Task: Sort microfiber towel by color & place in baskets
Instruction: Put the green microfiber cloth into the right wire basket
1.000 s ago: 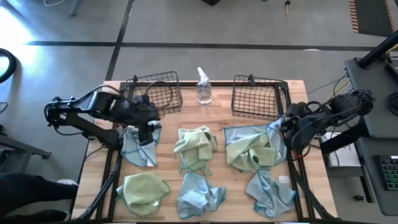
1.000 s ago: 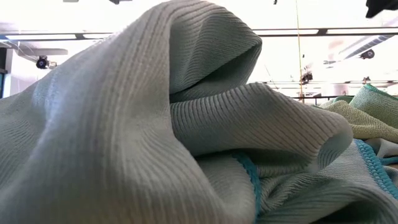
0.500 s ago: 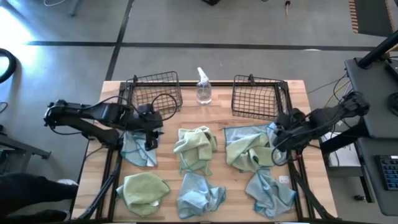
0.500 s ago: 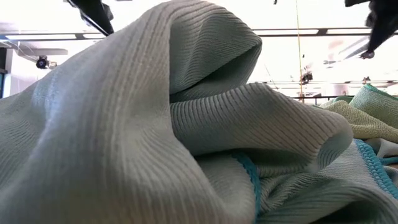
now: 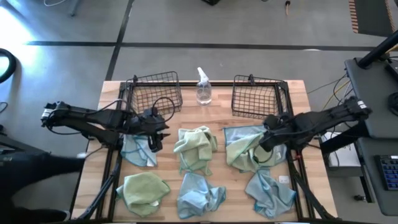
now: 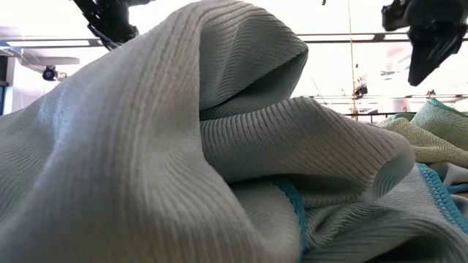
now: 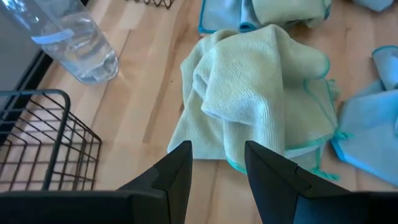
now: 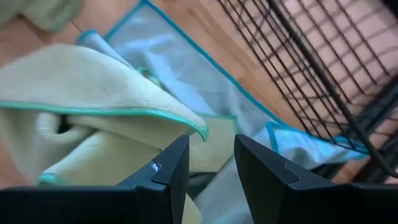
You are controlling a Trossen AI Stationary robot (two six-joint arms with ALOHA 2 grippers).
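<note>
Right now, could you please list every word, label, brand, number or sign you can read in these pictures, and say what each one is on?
None can be read.
Spray bottle: clear, no label legible in the high or left wrist view.
Towels and baskets: no readable tags, print or marks show.
Keyboard at the right edge: keys too small to read.

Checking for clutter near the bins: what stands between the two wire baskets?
A clear spray bottle stands upright on the wood between the left basket and the right basket, touching neither, as the high view shows.
</note>
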